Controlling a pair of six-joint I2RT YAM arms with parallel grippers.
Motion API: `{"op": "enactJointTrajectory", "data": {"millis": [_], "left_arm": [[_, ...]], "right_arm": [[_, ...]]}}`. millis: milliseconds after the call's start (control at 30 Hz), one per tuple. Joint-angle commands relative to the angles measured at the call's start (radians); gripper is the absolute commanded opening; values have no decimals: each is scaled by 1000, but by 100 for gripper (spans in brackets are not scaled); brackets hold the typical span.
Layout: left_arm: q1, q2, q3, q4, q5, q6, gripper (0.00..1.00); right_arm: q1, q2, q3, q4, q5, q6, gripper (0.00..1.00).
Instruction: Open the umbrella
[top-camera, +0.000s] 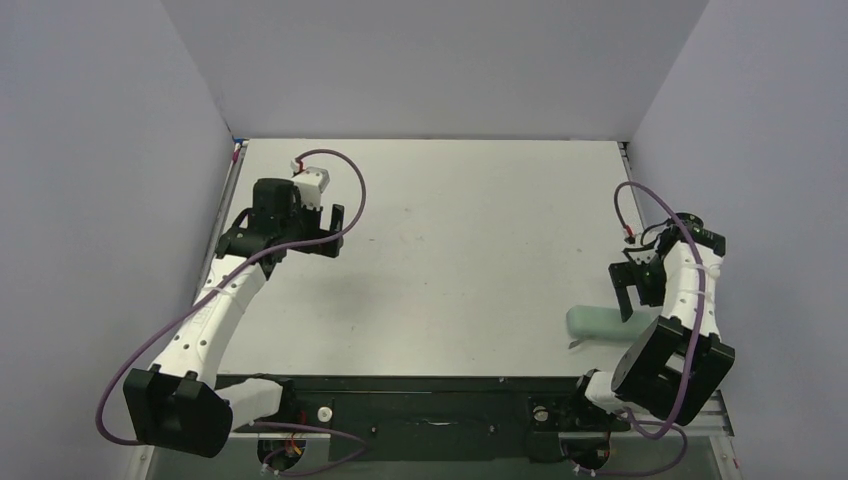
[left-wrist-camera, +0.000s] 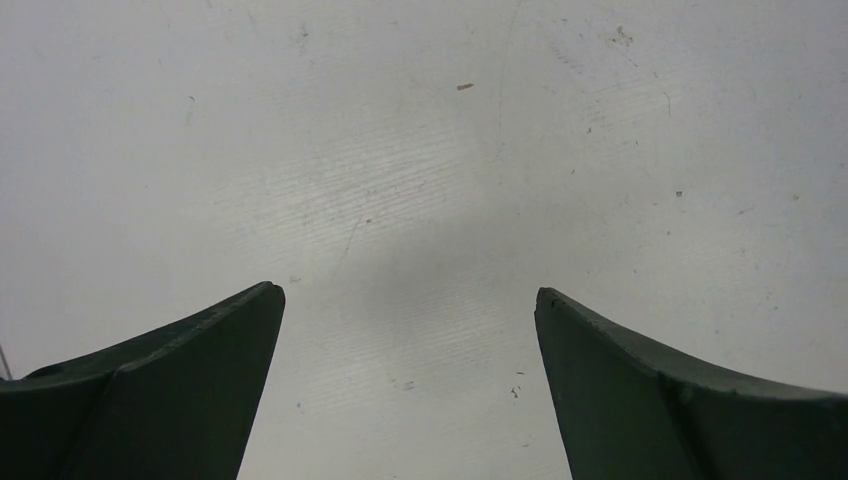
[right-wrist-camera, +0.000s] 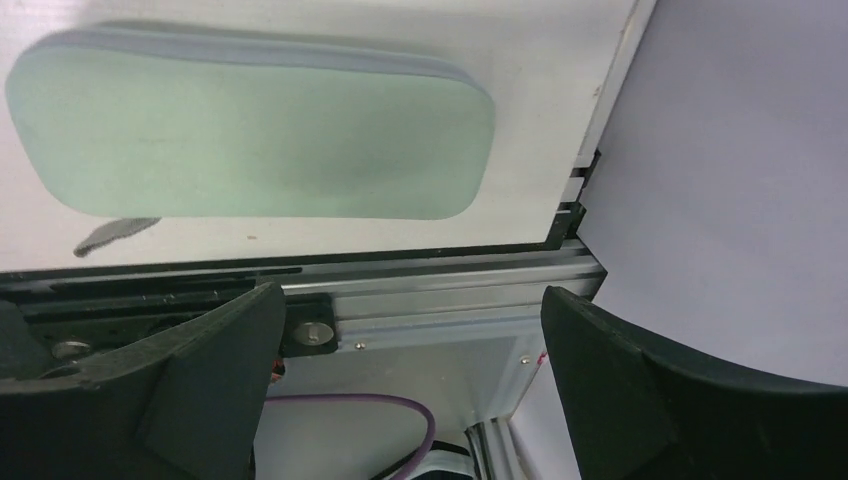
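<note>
Pale-green soft sleeve (right-wrist-camera: 250, 130) lies on desk (top-camera: 480, 230) just ahead of right claw (right-wrist-camera: 410, 295), long axis crosswise to its spread jaws. Left claw (left-wrist-camera: 410, 290), likewise spread, sits well apart. Umbrella not visible, possibly inside the sleeve.

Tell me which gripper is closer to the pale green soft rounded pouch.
Right. The right gripper hangs over the pale green soft pouch by the near right edge; the left gripper is far off at the back left.
</note>
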Motion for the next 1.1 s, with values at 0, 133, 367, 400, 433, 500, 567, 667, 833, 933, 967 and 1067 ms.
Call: {"op": "enactJointTrajectory", "data": {"millis": [0, 133, 367, 400, 433, 500, 567, 667, 833, 933, 967, 1067], "left_arm": [[-6, -33, -26, 93, 82, -4, 97], [-8, -31, -32, 88, 81, 10, 97], [-10, -34, -34, 83, 73, 25, 97], [-11, -32, -33, 81, 70, 29, 97], [-10, -30, -32, 76, 64, 32, 97], [-10, -28, -27, 70, 57, 38, 97], [-10, -28, -24, 66, 48, 44, 97], [-10, -27, -23, 61, 28, 45, 97], [2, -4, -5, 54, -33, 13, 97], [18, 5, 9, 55, -35, -10, 97], [23, 12, 15, 54, -37, -39, 97], [36, 40, 36, 38, -49, -79, 97]], "right_arm": [[6, 10, -41, 1, -8, -139, 94], [4, 55, -90, 16, 61, -263, 94], [38, 158, -154, 52, 145, -458, 94], [48, 171, -164, 76, 150, -464, 94], [68, 192, -168, 93, 151, -462, 94], [110, 219, -180, 145, 144, -439, 94], [168, 242, -186, 210, 132, -382, 94], [266, 289, -176, 259, 112, -301, 94], [502, 345, -114, 314, 35, -88, 92], [663, 371, -66, 349, 3, -1, 92], [691, 380, -33, 362, -10, 34, 92], [818, 447, 59, 372, -55, 112, 92]]}}
